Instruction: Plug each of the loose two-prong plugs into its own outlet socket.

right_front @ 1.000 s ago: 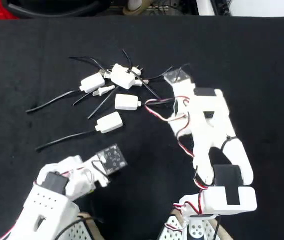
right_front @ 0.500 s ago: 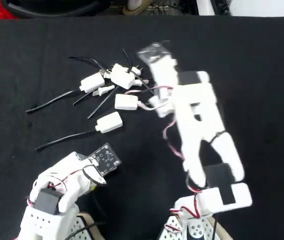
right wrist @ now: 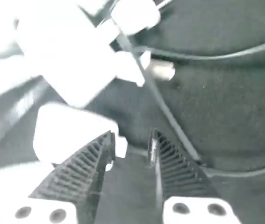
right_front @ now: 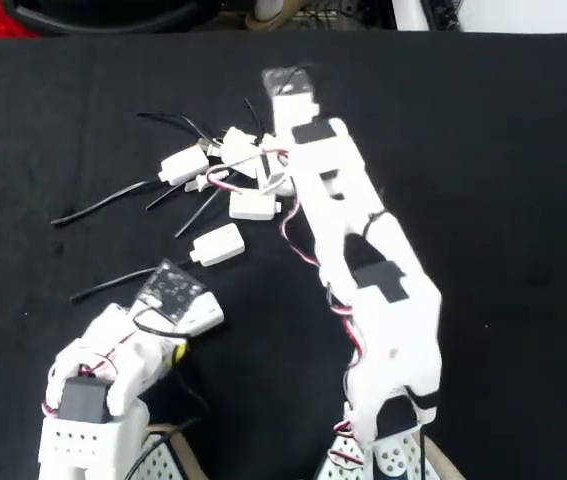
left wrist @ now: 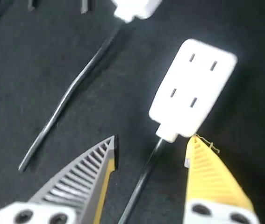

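The right pincer (right wrist: 132, 140) hangs over the black tabletop (right wrist: 235, 116), its two ribbed fingers a little apart. One fingertip sits just beside a white block (right wrist: 67, 135). A thin black cord (right wrist: 162, 105) passes the other finger. Beyond lie a larger white block (right wrist: 62, 56) and a short metal prong (right wrist: 161, 70), both blurred.

1. Even light falls from above in the high view; the black table (right_front: 523, 180) stays dark and matte, with no hard shadows on it.
2. The right arm (right_front: 363, 250) is very bright against the cloth, and its white shell is nearly burnt out.
3. In the left wrist view the outlet socket (left wrist: 193, 88) glares white, strongest at its far edge, though its slots remain readable.
4. In the right wrist view the white housings (right wrist: 71, 60) wash out to flat glare, and their outlines melt together.
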Robot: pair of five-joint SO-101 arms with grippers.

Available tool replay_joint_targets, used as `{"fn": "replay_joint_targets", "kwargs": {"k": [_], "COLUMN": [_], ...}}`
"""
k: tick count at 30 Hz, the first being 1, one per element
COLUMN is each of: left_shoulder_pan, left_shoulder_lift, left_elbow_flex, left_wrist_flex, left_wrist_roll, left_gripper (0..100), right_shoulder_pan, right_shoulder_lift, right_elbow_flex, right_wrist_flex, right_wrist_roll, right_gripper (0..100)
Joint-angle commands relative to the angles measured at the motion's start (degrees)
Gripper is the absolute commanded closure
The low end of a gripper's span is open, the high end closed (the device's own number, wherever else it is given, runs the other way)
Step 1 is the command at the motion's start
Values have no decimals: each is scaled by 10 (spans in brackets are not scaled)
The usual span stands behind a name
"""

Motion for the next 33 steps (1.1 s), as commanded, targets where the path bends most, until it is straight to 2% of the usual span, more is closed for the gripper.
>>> {"fn": "replay_joint_targets", "kwargs": {"k": [1, 7, 16, 18, 21, 23, 24, 28, 33], "left_shoulder_pan": [-40, -54, -54, -55, -57, -54, -54, -53, -53], "left_shoulder_lift": [1, 1, 1, 1, 1, 1, 1, 1, 1], "left_elbow_flex": [0, 1, 4, 4, 5, 5, 6, 6, 6], "left_wrist_flex": [-13, -12, -12, -12, -12, -12, -12, -12, -11], "left_wrist_roll": [7, 6, 6, 6, 6, 6, 6, 5, 5], "left_gripper": [762, 762, 762, 762, 762, 762, 762, 762, 762], "right_shoulder_pan": [-10, -24, -34, -34, -33, -32, -32, -26, 52], "right_shoulder_lift": [44, 135, 167, 166, 153, 127, 113, 68, 29], "right_elbow_flex": [-149, -239, -247, -245, -263, -290, -301, -347, -326], "right_wrist_flex": [43, 55, 50, 47, 88, 156, 197, 352, 345], "right_wrist_roll": [-258, -343, -447, -448, -404, -332, -267, 73, 532], "right_gripper": [871, 874, 874, 874, 874, 875, 875, 875, 875]}}
